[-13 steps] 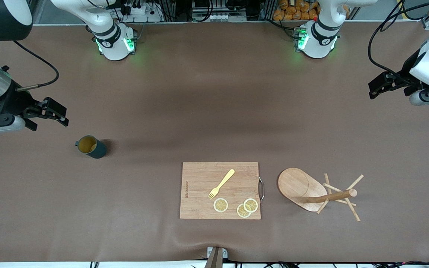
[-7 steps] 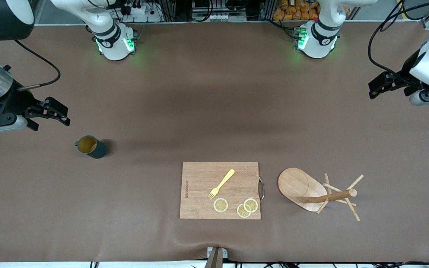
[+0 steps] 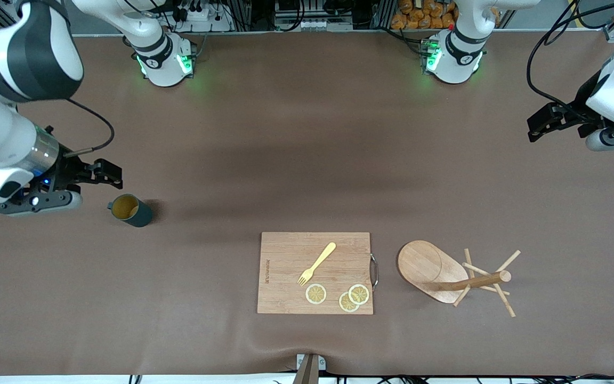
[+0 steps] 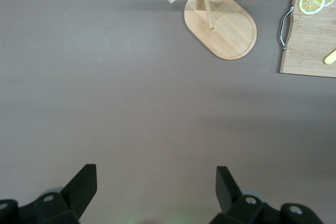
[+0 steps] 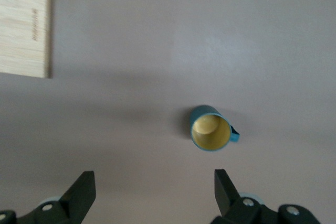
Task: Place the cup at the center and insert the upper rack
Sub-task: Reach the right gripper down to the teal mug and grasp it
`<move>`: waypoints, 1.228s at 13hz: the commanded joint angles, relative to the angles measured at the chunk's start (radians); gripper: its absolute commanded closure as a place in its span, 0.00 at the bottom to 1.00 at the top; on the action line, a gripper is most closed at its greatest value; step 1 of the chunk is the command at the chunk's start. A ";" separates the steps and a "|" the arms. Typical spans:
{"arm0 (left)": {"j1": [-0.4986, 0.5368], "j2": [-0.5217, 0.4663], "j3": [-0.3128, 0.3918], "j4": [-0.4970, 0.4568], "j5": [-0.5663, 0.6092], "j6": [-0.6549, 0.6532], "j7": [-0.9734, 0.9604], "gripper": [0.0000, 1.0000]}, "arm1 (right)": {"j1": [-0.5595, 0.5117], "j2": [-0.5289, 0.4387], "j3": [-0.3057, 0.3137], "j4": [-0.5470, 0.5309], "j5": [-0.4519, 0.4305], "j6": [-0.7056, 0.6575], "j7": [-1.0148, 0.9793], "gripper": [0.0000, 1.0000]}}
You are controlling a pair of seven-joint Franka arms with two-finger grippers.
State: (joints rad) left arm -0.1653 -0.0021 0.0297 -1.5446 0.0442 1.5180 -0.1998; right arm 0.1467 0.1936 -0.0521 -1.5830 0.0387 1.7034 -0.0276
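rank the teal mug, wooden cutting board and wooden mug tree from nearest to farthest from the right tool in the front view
1. Small dark teal mug: beside the open right tool, just nearer the front camera.
2. Rectangular wooden cutting board: mid-table, nearer the front camera.
3. Light wooden mug tree: beside the board, toward the left arm's end.

The open left tool waits over that end.

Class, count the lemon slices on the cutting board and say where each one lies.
3. All lie on the cutting board at its edge nearest the front camera: one lemon slice just below the fork's tines, and two overlapping, and, toward the left arm's end. None looks hidden.
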 commanded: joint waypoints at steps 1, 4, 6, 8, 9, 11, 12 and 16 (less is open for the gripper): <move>-0.005 0.010 0.001 0.026 -0.003 -0.019 -0.012 0.00 | -0.045 0.058 0.006 0.014 -0.010 -0.053 0.008 0.00; -0.003 0.010 0.001 0.026 -0.007 -0.019 -0.010 0.00 | -0.062 0.092 0.006 0.012 -0.008 -0.042 -0.005 0.00; -0.003 0.010 0.001 0.026 -0.009 -0.019 -0.010 0.00 | -0.113 0.128 0.008 0.020 0.003 -0.042 -0.006 0.00; -0.003 0.010 0.001 0.026 -0.007 -0.019 -0.013 0.00 | -0.104 0.132 0.006 -0.003 -0.008 -0.056 0.008 0.00; -0.003 0.008 0.001 0.026 -0.007 -0.019 -0.012 0.00 | -0.105 0.132 0.006 -0.032 -0.006 -0.045 0.011 0.00; -0.003 0.008 0.001 0.026 -0.009 -0.019 -0.015 0.00 | -0.110 0.136 0.008 -0.066 0.006 -0.033 0.052 0.00; -0.003 0.005 -0.004 0.027 -0.007 -0.019 -0.017 0.00 | -0.101 0.145 0.008 -0.084 0.006 -0.009 0.122 0.00; 0.000 0.002 -0.021 0.027 -0.001 -0.019 -0.017 0.00 | -0.093 0.147 0.009 -0.230 0.007 0.194 0.178 0.00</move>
State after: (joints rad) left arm -0.1655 -0.0020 0.0135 -1.5394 0.0442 1.5180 -0.1998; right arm 0.0571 0.3520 -0.0452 -1.7385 0.0395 1.8114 0.1261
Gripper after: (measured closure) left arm 0.000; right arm 0.000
